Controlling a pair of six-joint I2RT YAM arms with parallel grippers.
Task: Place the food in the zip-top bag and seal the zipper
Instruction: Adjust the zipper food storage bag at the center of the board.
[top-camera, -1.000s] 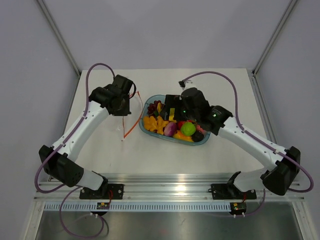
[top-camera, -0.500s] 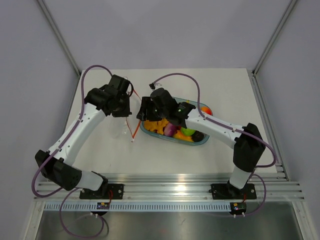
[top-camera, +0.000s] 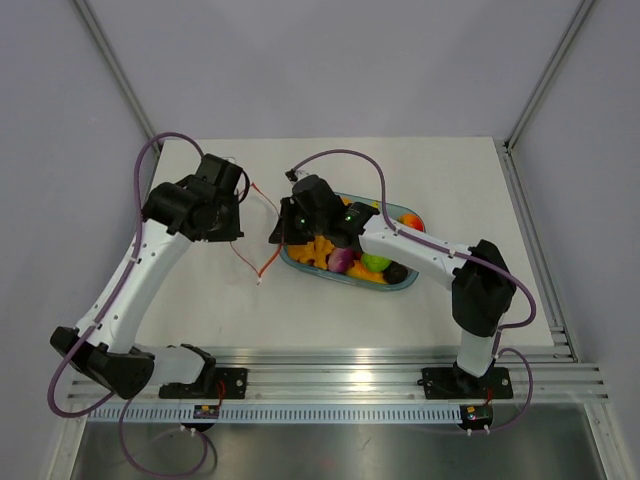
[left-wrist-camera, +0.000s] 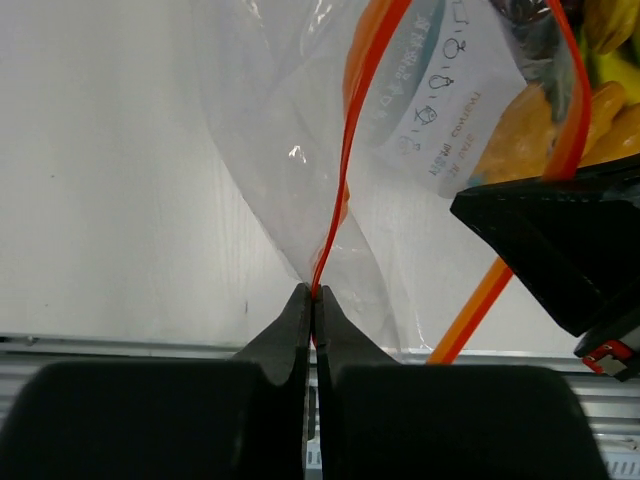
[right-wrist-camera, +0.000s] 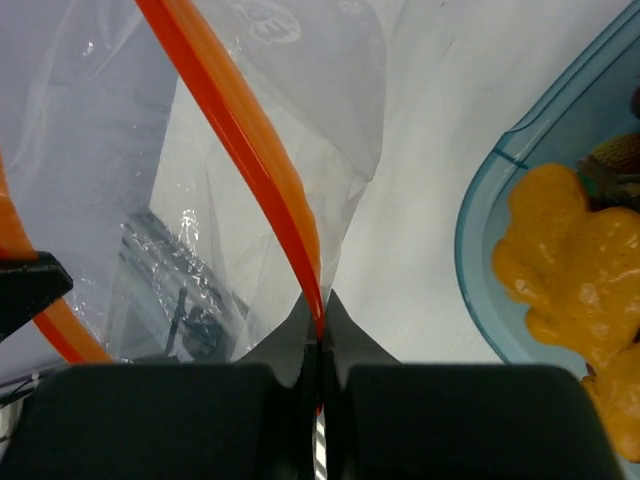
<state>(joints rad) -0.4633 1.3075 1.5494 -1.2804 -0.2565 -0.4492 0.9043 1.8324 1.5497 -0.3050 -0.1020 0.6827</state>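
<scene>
The clear zip-top bag (top-camera: 255, 238) hangs between my two grippers, left of the tray. My left gripper (left-wrist-camera: 313, 295) is shut on its orange-red zipper (left-wrist-camera: 345, 150) at one side. My right gripper (right-wrist-camera: 320, 325) is shut on the other stretch of the zipper (right-wrist-camera: 240, 130), so the mouth of the bag (right-wrist-camera: 300, 80) gapes between them. In the top view the left gripper (top-camera: 238, 218) and right gripper (top-camera: 282, 234) face each other across the bag. The food (top-camera: 345, 255), orange, green, purple, red and yellow pieces, lies in the tray. An orange piece (right-wrist-camera: 570, 250) shows close to the right gripper.
The blue-tinted clear oval tray (top-camera: 410, 285) sits right of the bag, its rim (right-wrist-camera: 480, 200) just beside the right gripper. White table (top-camera: 300, 320) lies in front of the bag and tray. Metal frame posts stand at the back corners.
My right gripper left the tray, swung left to the bag and shut on the zipper strip. My left arm drew back to the left, still holding the bag.
</scene>
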